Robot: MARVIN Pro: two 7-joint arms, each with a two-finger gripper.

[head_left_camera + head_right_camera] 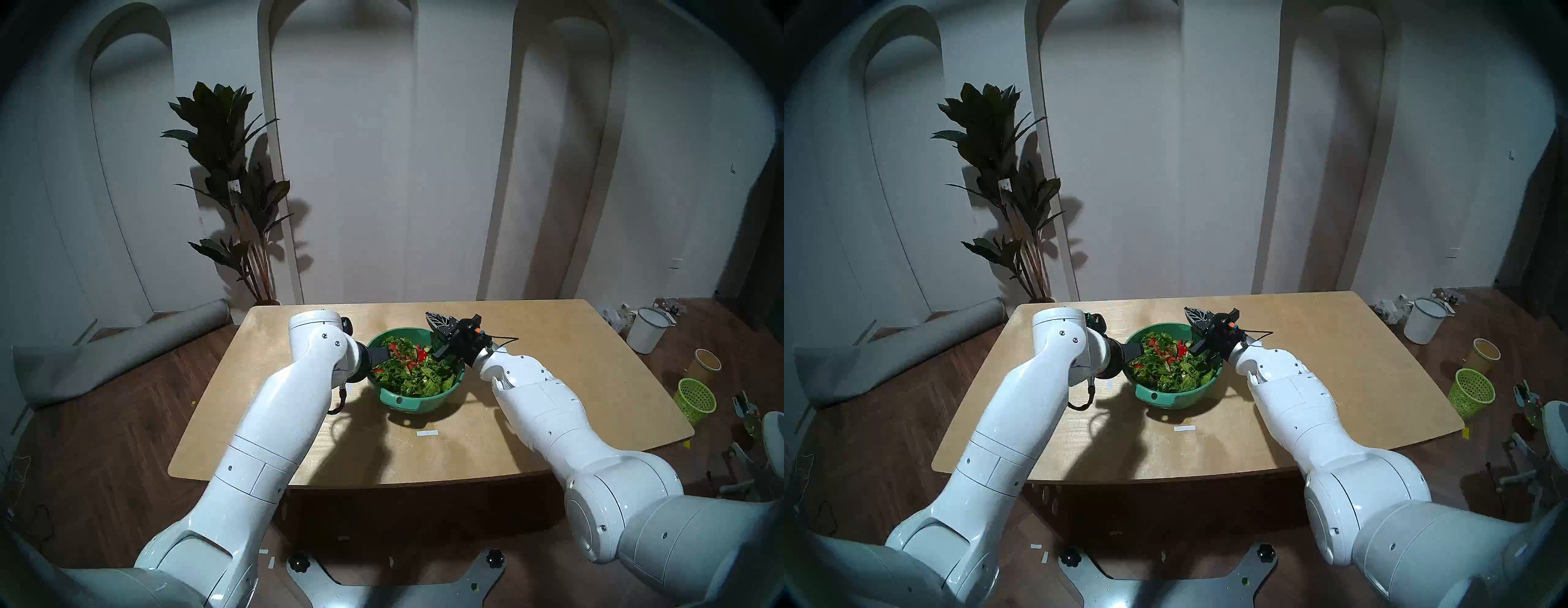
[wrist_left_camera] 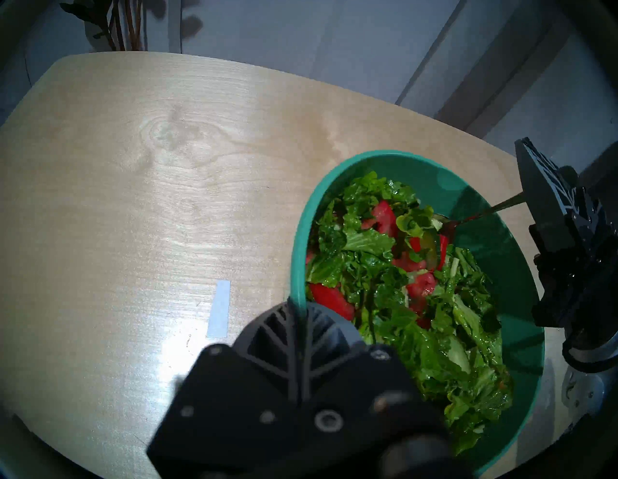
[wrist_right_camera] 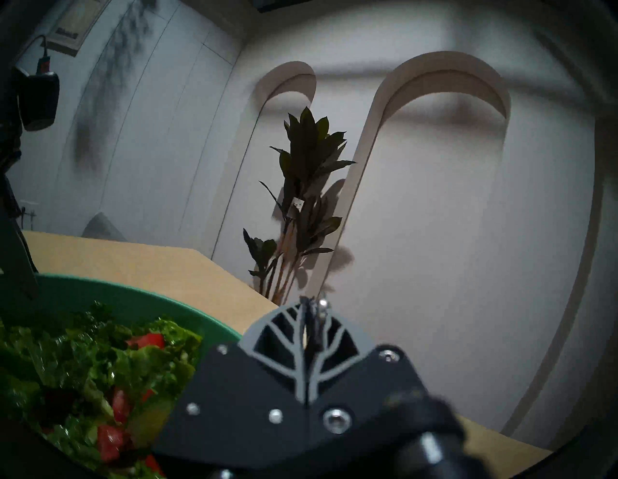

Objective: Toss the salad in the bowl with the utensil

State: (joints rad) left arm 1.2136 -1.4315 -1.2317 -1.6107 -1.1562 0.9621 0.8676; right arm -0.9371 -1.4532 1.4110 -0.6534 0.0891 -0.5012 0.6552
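Spoon [image 2: 481, 214] clamped in my right tool [image 2: 531, 197], left tool [image 2: 298, 309] pinching bowl [image 2: 521, 254] rim, bare surface [image 2: 133, 200] beyond it.

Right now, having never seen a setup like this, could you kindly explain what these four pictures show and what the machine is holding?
It is a two-armed robot at a wooden table. The two wide pictures come from cameras on its head, looking down at its white arms. The other two come from cameras on each wrist, with the black fingers at the bottom. On the table stands a teal bowl of salad. The left gripper is shut on the bowl's rim. The right gripper is shut on a thin metal spoon, whose end reaches into the leaves.
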